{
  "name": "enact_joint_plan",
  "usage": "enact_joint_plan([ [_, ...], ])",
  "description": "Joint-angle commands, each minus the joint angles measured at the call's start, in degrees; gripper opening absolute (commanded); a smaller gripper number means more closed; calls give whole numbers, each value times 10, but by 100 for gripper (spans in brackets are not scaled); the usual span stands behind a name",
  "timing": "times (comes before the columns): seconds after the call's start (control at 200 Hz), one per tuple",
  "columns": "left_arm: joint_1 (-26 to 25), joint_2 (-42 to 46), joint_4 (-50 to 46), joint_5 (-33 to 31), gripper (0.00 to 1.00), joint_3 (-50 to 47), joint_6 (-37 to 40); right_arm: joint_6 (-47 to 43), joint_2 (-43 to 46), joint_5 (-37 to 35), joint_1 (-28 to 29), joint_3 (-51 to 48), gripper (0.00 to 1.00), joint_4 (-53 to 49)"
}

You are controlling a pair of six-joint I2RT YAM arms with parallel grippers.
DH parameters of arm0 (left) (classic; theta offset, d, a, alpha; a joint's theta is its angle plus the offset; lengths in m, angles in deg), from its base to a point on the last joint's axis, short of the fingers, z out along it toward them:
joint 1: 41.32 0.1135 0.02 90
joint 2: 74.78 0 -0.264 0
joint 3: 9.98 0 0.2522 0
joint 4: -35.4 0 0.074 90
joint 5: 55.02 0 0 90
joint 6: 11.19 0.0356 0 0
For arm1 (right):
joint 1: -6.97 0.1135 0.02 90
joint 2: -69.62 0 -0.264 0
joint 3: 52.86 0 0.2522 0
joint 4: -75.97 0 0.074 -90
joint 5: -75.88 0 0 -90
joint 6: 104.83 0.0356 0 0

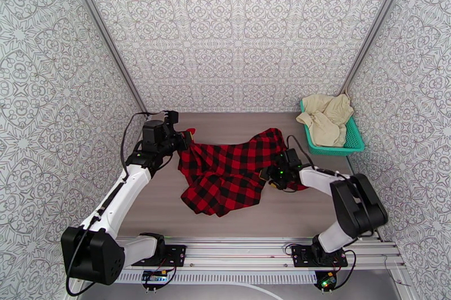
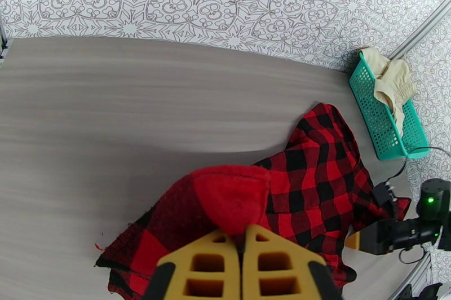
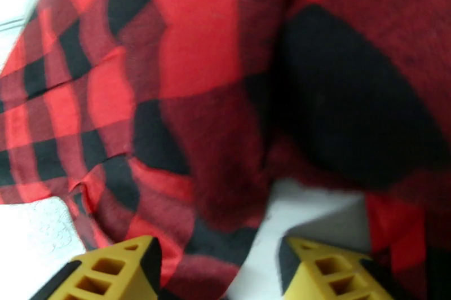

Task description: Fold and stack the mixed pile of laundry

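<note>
Pinching the flannel shirt (image 1: 231, 174), left end effector (image 2: 243, 233) is clamped; right end effector (image 3: 217, 250) spread, cloth between.

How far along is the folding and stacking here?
Done: nothing folded or stacked. In hand: the flannel shirt lies crumpled, left gripper jaws shut on one edge, right gripper jaws open at the other side. Left: fold it, then the cream cloth pieces heaped in the teal basket.
</note>
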Motion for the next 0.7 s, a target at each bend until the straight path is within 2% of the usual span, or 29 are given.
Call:
enact_joint_plan([
  [0.0,8,18,2,-6,0,1,0,6,-69,-38,2,57,47,60],
  [0.115,20,25,-11,-1,0,8,6,-6,-83,-18,2,138,18,41],
  [0.22,35,31,-22,4,0,22,11,-29,-56,-15,-5,196,0,3],
  [0.36,45,49,-44,4,0,51,22,-38,17,13,-36,244,0,-16],
  [0.495,45,101,-78,-1,0,86,35,-62,142,18,-73,271,0,-65],
  [0.695,32,218,-150,-16,0,156,75,-156,346,-82,-104,355,0,-223],
])
